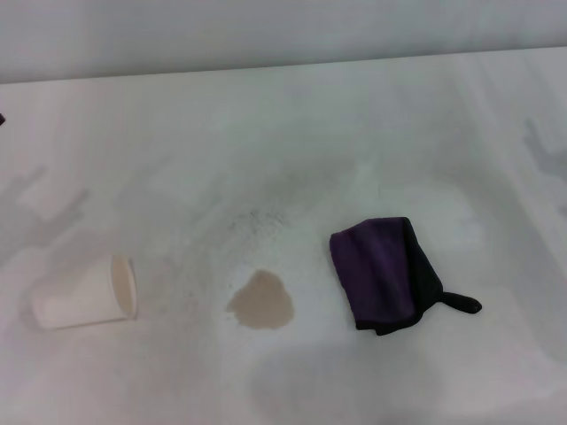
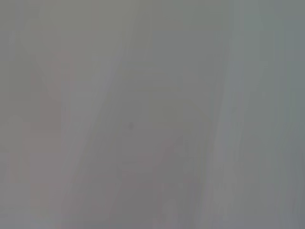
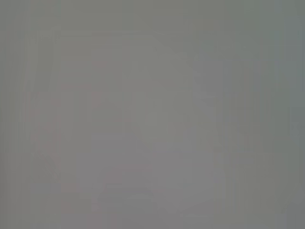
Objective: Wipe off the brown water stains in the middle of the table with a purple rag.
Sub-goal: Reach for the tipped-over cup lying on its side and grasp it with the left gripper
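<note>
In the head view a small light-brown water stain point(image 1: 260, 300) lies on the white table point(image 1: 292, 133), a little in front of the middle. The purple rag point(image 1: 384, 273), dark purple with black edging and a small black tab at its right, lies crumpled on the table just to the right of the stain, apart from it. Only a dark tip of the left gripper shows in the head view, at the left edge. Both wrist views show only a plain grey surface, with no fingers and no task object.
A white paper cup point(image 1: 86, 293) lies on its side to the left of the stain, its mouth facing the stain. Faint grey speckled smudges point(image 1: 257, 221) spread behind the stain. The table's far edge point(image 1: 283, 66) meets a grey wall.
</note>
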Controlling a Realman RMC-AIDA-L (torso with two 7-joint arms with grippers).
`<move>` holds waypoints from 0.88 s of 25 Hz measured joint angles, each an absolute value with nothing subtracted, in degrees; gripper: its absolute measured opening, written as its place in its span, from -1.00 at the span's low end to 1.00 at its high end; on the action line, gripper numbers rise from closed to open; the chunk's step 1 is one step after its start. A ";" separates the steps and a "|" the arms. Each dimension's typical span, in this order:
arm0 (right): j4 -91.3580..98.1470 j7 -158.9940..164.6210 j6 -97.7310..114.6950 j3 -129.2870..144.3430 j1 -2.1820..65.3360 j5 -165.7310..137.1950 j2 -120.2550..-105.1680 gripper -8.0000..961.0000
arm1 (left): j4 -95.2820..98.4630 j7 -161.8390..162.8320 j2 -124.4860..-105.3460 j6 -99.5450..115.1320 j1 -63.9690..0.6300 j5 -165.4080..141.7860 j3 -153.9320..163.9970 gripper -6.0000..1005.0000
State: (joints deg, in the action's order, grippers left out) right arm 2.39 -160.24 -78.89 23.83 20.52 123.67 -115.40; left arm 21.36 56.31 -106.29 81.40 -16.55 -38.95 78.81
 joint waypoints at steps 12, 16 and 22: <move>1.46 -159.59 -77.49 18.85 20.19 123.67 -115.40 0.69 | 61.79 92.05 -108.98 77.57 -10.37 -85.85 59.54 0.74; 0.26 -159.52 -76.69 18.15 20.29 123.66 -115.46 0.69 | 69.12 98.08 -109.89 82.24 -11.14 -96.28 57.28 0.74; 0.05 -159.73 -76.25 17.76 20.41 123.66 -115.49 0.69 | 74.66 101.78 -109.12 89.64 -14.11 -106.79 57.02 0.74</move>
